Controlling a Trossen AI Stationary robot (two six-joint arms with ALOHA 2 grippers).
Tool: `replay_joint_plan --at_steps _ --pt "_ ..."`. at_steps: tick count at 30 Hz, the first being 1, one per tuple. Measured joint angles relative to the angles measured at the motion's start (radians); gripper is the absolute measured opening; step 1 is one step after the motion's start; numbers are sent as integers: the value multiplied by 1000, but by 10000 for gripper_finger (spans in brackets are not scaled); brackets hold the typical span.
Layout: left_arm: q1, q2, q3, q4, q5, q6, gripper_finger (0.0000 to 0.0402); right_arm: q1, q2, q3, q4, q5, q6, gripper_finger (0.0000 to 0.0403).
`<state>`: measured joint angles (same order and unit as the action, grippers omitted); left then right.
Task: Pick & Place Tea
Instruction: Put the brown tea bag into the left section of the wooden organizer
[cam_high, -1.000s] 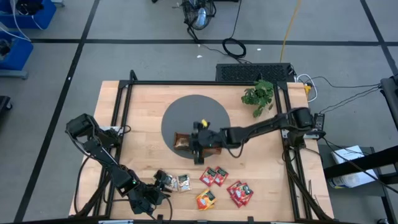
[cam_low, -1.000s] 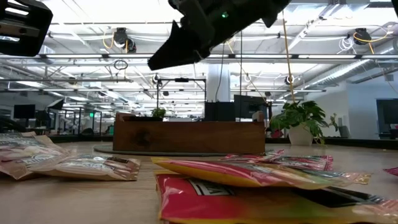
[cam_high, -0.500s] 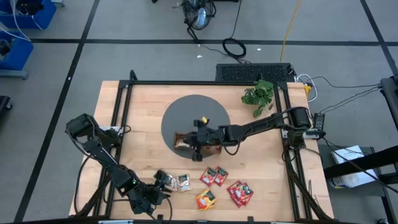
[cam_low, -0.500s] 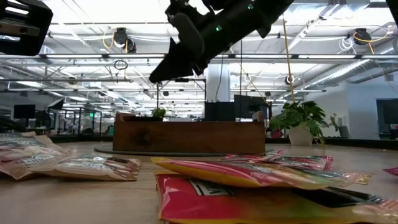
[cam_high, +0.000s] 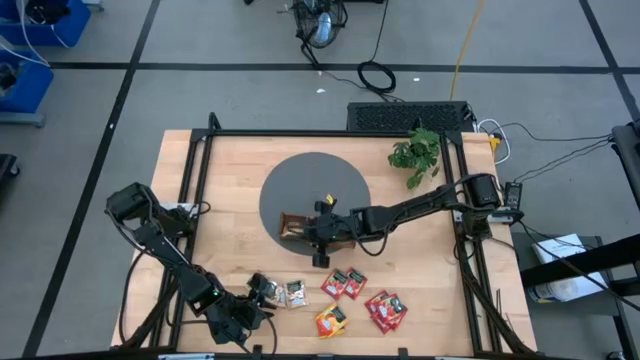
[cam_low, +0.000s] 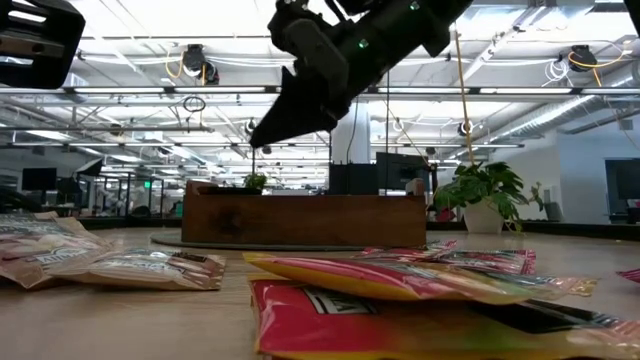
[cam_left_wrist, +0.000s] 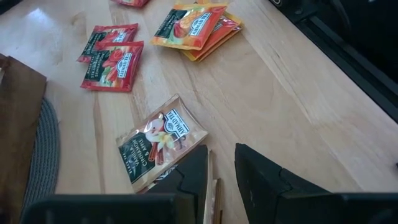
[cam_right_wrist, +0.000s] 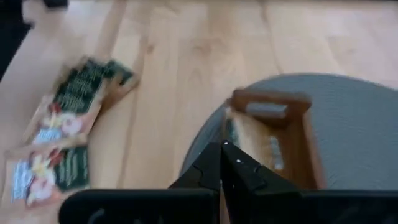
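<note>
The tea lies as flat sachets on the near part of the table: green ones (cam_high: 290, 293), red ones (cam_high: 343, 283) and orange ones (cam_high: 330, 320). A brown wooden tray (cam_high: 292, 226) stands on a round grey mat (cam_high: 312, 185). My right gripper (cam_right_wrist: 221, 152) hangs shut above the tray with nothing between its fingers, its tip (cam_low: 258, 135) slanting down. My left gripper (cam_left_wrist: 221, 168) waits low at the near left with a narrow gap between its fingers. It is just short of a green sachet (cam_left_wrist: 158, 146) and touches nothing.
A small potted plant (cam_high: 415, 155) stands at the far right of the table. A black frame (cam_high: 200, 200) runs along the table's edges. Bare wood lies between the mat and the sachets. More red sachets (cam_high: 385, 310) lie at the near right.
My right gripper has rolled and tipped a little, and its tip now hangs lower toward the tray. The sachets and the tray lie as they did.
</note>
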<state>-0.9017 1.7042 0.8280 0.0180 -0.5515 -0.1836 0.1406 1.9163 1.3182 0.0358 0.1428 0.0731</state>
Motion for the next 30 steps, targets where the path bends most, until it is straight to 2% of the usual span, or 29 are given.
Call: replay_joint_plan --at_steps 3,5,10,15,18,21,30 --pt "3 0 0 0 0 14 88 -8 0 -5 -38 69 -33 0" --pt "5 0 0 0 0 14 88 -21 0 -18 -15 77 -30 0" --pt "5 0 0 0 0 14 88 -18 1 -52 111 -93 28 0" --pt "7 0 0 3 0 24 88 -1 48 -64 124 -129 42 0" --pt "20 0 0 10 0 38 88 -12 102 -65 238 -189 54 0" --pt "30 0 0 7 0 33 88 -22 131 -63 289 -194 71 0" --pt "36 0 0 -10 1 13 88 -54 140 -64 282 -137 61 0"
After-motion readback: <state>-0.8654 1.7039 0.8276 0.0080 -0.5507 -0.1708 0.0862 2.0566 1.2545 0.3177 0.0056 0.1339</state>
